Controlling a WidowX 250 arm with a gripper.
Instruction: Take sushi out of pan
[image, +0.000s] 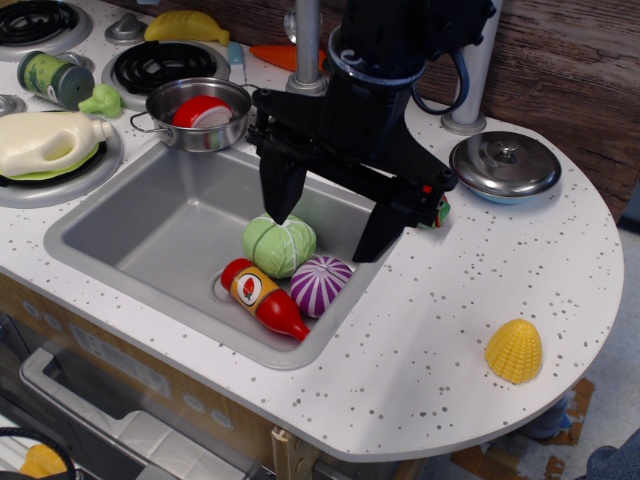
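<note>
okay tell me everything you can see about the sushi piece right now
The sushi is a small rounded toy piece, red on top with a white band showing along its lower right edge, and it looks like plastic. It lies tilted inside the pan, a shiny steel pot with thin loop handles standing at the sink's back edge. It leans toward the pan's right wall and fills much of the bowl. Nothing else touches it; the gripper hangs open over the sink, apart from it.

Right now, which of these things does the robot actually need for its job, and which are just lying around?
Needed: sushi, inside the pan; the pincer, open above the sink.

Lying about: ketchup bottle, green cabbage, purple cabbage, steel lid, yellow corn, banana.
</note>
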